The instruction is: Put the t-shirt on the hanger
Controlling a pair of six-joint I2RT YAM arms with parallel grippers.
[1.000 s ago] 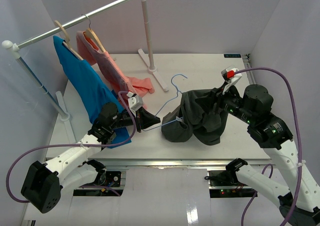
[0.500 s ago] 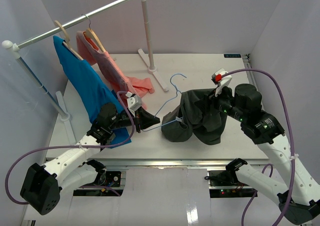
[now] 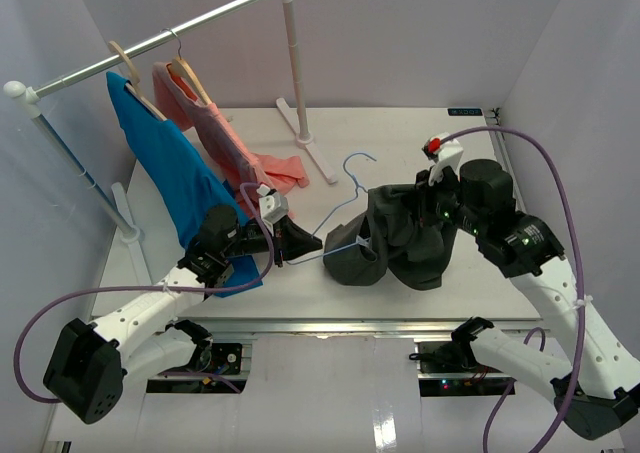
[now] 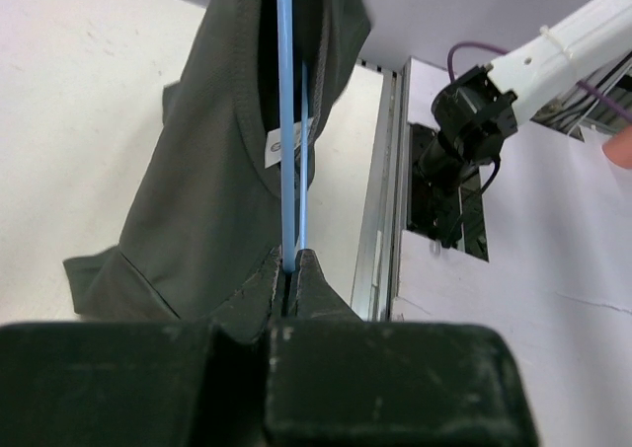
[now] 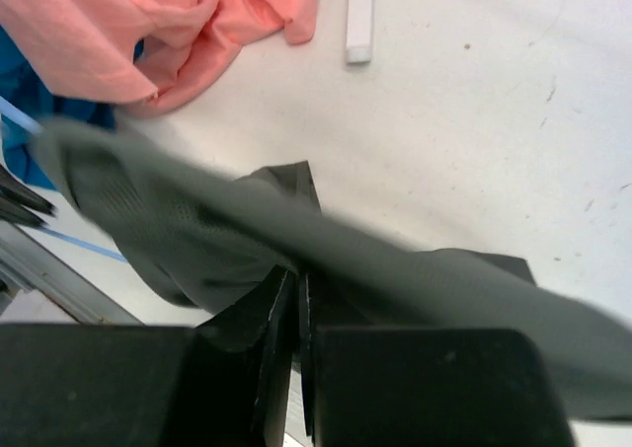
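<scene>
**Hanger-to-shirt alignment, overhead and wrist views.** The left gripper (image 4: 292, 265) has its jaws pressed together on the hanger (image 4: 286, 121), apparently at one shoulder corner, where two runs of blue wire converge. From that grip the hanger's long axis runs rightward over the bench (image 3: 400, 138), straight away from the left jaws and toward the right arm. Its hook curls off to the far side.

The t-shirt (image 3: 400, 238) lies at the other end of that axis. It hangs bunched from the right gripper (image 5: 297, 281), whose jaws are clamped on a fold of the grey cloth, and its lower part is slumped on the bench.

In the left wrist view the wires lead directly to the collar, where the neck label shows. The hanger seems to sit at or just inside that opening, but how deep it reaches cannot be told.

The coming move turns on this line: either the cloth slides along the wire toward the left jaws, or the wire goes deeper into the shirt. The right arm is nearer the shirt and the left is nearer the hanger.
</scene>
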